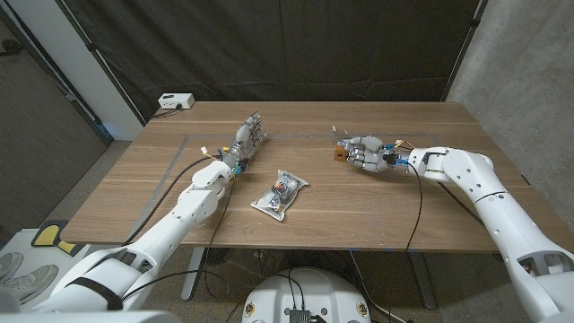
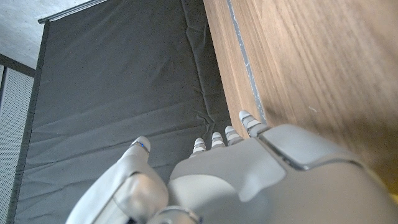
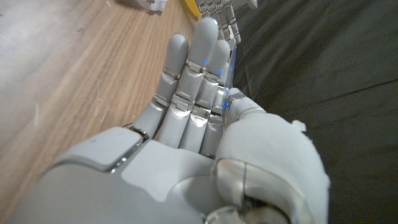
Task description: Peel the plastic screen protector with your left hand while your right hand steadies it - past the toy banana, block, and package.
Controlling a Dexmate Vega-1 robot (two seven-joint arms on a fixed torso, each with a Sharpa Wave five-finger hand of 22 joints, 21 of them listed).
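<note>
A wooden desk (image 1: 377,215) stands before a black curtain (image 1: 296,45). A grey concrete wall (image 1: 520,63) rises at the right; the floor (image 1: 27,193) is grey.

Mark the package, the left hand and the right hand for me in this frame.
package (image 1: 279,194), head view, middle of the clear bag lying on the table.
left hand (image 1: 247,140), head view, middle of the hand, fingers extended.
right hand (image 1: 363,152), head view, back of the hand.

Package (image 1: 279,194) sits mid-table between both hands; block (image 1: 340,154) below right hand (image 1: 363,153); bare wood around them
</note>
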